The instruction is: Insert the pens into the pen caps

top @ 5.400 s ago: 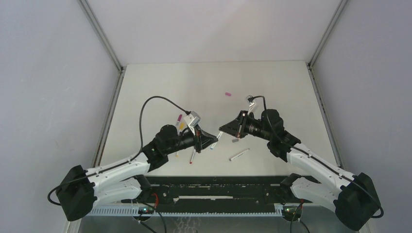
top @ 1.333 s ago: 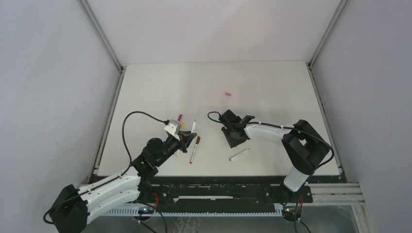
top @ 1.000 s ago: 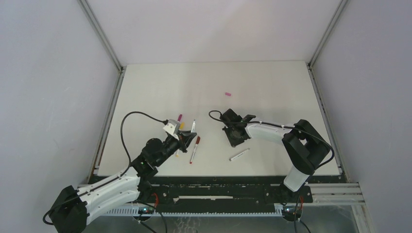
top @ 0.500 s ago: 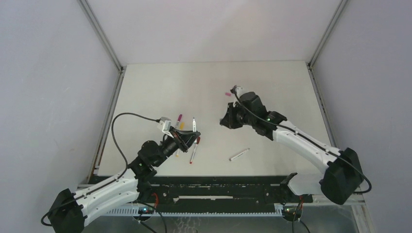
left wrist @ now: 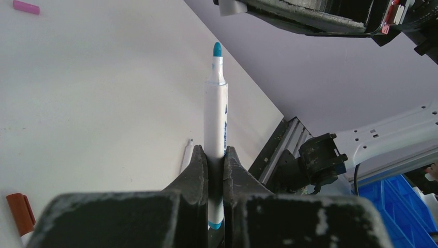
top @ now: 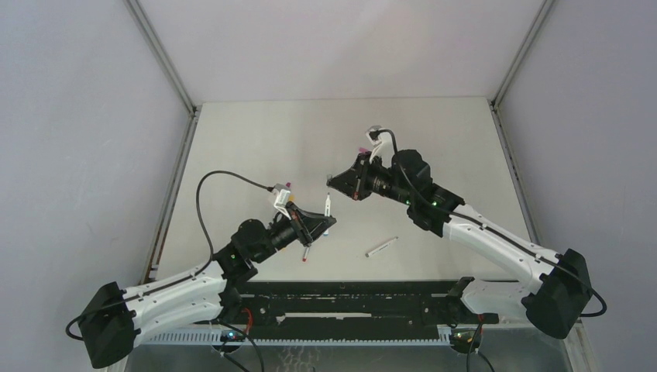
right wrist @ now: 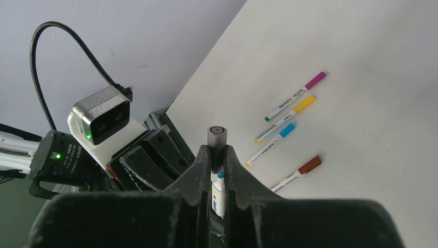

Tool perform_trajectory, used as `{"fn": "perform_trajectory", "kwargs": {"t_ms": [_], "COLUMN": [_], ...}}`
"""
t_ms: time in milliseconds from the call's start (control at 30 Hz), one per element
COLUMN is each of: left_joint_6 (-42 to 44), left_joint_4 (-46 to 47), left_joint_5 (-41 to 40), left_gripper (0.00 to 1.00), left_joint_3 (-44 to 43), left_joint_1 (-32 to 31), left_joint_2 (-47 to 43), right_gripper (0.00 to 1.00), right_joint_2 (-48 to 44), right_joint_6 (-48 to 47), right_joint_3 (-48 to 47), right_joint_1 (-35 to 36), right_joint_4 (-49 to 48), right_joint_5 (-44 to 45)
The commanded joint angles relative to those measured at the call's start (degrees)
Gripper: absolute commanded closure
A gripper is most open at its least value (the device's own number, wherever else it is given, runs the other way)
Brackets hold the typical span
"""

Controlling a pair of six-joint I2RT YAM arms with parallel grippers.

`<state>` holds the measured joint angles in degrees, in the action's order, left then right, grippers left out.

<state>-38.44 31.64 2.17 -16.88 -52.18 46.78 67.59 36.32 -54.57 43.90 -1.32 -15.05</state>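
My left jaws clamp the teal-tipped pen (left wrist: 215, 129): white barrel, uncapped, tip pointing out. My right jaws pinch the grey cap (right wrist: 216, 138), close to that tip, not on it. On the desk (top: 256, 139), four capped pens (right wrist: 281, 120) lie side by side: magenta cap (right wrist: 315, 81), yellow cap (right wrist: 304, 103), blue cap (right wrist: 287, 129), brown cap (right wrist: 310, 164). A lone white pen (top: 381, 246) lies apart, and a pink cap (left wrist: 26, 6) sits farther back.

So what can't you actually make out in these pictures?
Right wrist view: the right hand hides whether the teal-tipped pen touches the grey cap.
Top view: that meeting point is too small to judge.
Left wrist view: the brown-capped pen is cut off by the bottom edge.
Top view: the left arm hides most capped pens.
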Motion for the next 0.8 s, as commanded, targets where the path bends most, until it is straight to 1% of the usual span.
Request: {"fn": "perform_trajectory", "kwargs": {"t_ms": [0,400,467,767], "left_joint_6": [-0.3,-0.3,1.2,1.5], "left_joint_4": [0.8,0.2,0.2,0.2], "left_joint_5": [0.8,0.1,0.0,-0.1], "left_gripper": [1.0,1.0,1.0,1.0], "left_joint_3": [-3.8,-3.8,-3.9,-3.9], "left_joint_1": [-0.5,-0.6,-0.6,-0.7], "left_joint_2": [-0.2,-1.3,-1.6,-2.0], "right_gripper": [1.0,1.0,1.0,1.0], "right_joint_2": [-0.7,-0.1,-0.1,0.3], "right_joint_6": [1.1,0.4,0.2,-0.4], "right_joint_3": [0.1,0.4,0.4,0.4], "right_joint_1": [0.8,1.7,1.7,1.9], "right_joint_4": [-3.9,-3.5,-3.2,-2.4], "right_joint_5": [-0.7,-0.1,0.1,0.3]}}
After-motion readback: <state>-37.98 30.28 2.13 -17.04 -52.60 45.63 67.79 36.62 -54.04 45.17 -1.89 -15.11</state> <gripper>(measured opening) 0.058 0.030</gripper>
